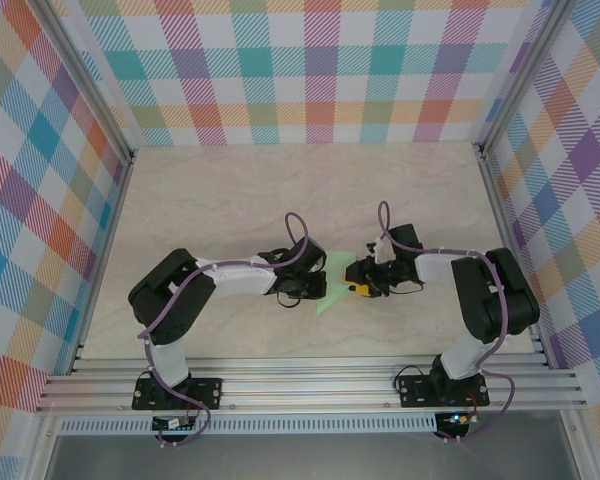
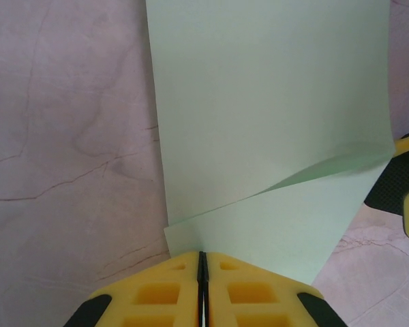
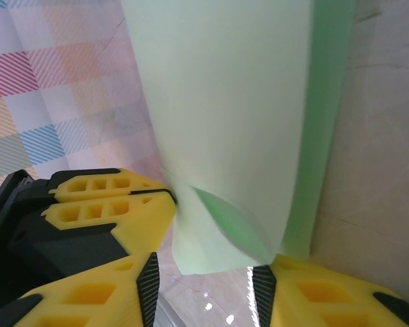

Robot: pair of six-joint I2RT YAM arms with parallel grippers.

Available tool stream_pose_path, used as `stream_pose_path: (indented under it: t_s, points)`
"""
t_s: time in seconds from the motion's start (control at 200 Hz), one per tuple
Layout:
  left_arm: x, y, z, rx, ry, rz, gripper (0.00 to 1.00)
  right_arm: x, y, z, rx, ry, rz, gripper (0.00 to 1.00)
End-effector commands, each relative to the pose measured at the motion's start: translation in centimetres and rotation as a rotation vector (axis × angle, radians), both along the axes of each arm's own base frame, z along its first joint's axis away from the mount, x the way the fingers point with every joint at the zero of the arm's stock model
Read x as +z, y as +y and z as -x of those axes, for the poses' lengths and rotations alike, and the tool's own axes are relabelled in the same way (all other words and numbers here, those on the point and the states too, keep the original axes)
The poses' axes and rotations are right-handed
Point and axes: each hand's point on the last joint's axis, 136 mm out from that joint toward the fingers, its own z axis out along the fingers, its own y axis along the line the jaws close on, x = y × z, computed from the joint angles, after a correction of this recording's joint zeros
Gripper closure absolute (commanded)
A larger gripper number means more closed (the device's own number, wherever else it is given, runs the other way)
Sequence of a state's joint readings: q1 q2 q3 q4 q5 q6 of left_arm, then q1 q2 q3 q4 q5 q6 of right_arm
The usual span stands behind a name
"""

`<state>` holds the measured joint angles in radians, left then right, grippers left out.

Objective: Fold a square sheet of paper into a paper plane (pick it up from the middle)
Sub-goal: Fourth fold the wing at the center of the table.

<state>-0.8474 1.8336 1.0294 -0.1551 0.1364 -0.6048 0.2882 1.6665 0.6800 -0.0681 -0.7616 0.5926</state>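
**Paper (image 2: 259, 102) pressed down near one edge, half-folded between my two hands**

My left hand (image 2: 202, 262) rests on top of the near edge of the paper. Its two yellow fingers (image 2: 157, 293) press down, nearly closed, so the thin sheet cannot slide while the fold is shaped. My right hand (image 3: 204, 272) is partly open and closing, with one finger on each side of the paper's other end, and it is not squeezing. I judge it is placed there to catch or steady that end next. The paper sits at the middle of the worktop (image 1: 230, 200), between the two hands, which nearly meet there. I cannot tell whether its underside touches the worktop.

The paper is pale mint green, plain, matt and very thin, and it looks darker where layers overlap. One part is turned over the rest, leaving a slanted edge and a soft bulge rather than a sharp crease. It looks limp and likely to buckle if pushed. The worktop is pale and smooth, marbled with fine veins. My fingers are blocky yellow pieces with square hollows.
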Motion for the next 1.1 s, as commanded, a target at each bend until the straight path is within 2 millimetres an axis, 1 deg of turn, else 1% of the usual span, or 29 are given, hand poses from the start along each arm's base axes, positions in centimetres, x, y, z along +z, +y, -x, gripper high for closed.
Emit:
stream_pose_path:
  t_s: [0.0, 0.12, 0.265, 0.39, 0.44, 0.53, 0.595, 0.68, 0.72, 0.735, 0.775, 0.93, 1.095]
  points:
    - [-0.4, 0.3, -0.4, 0.001, -0.004, -0.012, 0.89, 0.8, 1.0, -0.4, 0.040, -0.022, -0.036, 0.61]
    - [-0.1, 0.3, -0.4, 0.005, -0.007, 0.000, 0.89, 0.5, 1.3, -0.3, 0.061, -0.022, -0.012, 0.67]
    - [1.1, 0.3, -0.3, 0.006, -0.029, 0.028, 0.86, 0.1, 1.2, -0.3, 0.062, -0.021, 0.025, 0.75]
    - [2.5, 0.3, 0.1, -0.005, -0.054, 0.062, 0.79, 0.3, 1.3, -0.3, 0.067, -0.023, 0.029, 0.83]
    - [3.0, 0.4, 0.4, -0.014, -0.068, 0.057, 0.74, 0.4, 1.4, -0.3, 0.068, -0.020, 0.034, 0.85]
    - [3.4, 0.4, 1.2, -0.044, -0.098, 0.020, 0.69, 0.4, 1.1, -0.5, 0.059, -0.012, 0.058, 0.86]
    - [3.6, 0.2, 1.9, -0.076, -0.124, -0.023, 0.67, 0.5, 1.1, -0.5, 0.057, -0.009, 0.060, 0.88]
    - [3.6, 0.0, 2.6, -0.103, -0.157, -0.092, 0.65, 0.5, 1.1, -0.4, 0.053, -0.002, 0.059, 0.88]
    - [3.7, -0.4, 2.8, -0.112, -0.180, -0.111, 0.64, 0.5, 1.2, -0.4, 0.052, -0.001, 0.058, 0.88]
    - [3.4, 0.0, 3.2, -0.117, -0.171, -0.141, 0.64, 0.6, 1.2, -0.4, 0.051, -0.001, 0.058, 0.89]
    - [3.4, -0.2, 3.5, -0.128, -0.187, -0.165, 0.62, 0.6, 1.2, -0.4, 0.050, 0.002, 0.058, 0.89]
    - [3.5, -0.7, 3.7, -0.137, -0.248, -0.234, 0.56, 0.9, 1.3, -0.5, 0.047, 0.005, 0.050, 0.89]
    - [3.3, -1.4, 3.9, -0.156, -0.279, -0.269, 0.55, 1.1, 1.3, -0.5, 0.045, 0.002, 0.049, 0.89]
